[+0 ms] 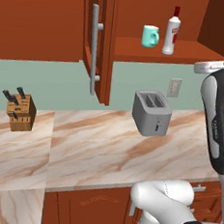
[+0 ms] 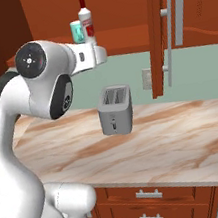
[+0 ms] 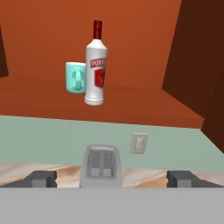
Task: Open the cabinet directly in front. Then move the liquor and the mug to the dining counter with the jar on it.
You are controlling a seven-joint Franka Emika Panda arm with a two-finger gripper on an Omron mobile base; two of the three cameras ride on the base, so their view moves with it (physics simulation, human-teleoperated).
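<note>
Standing in the upper middle of the hand view on the shelf of the open cabinet (image 3: 131,98), the mug (image 3: 75,77) sits just left of and partly behind the liquor (image 3: 96,70); the mug looks light, rigid and chippable, best taken across its body; the bottle looks tall, smooth, likely slippery and tippy, best pinched low on its white body; the gripper (image 3: 112,179), bottom centre, has its fingers spread wide, holding nothing

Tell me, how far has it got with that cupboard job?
Done: the cabinet doors stand open. In hand: nothing; the open pincer faces the shelf, empty. Left: the liquor and the mug both stand on the shelf, waiting to be carried over.
</note>
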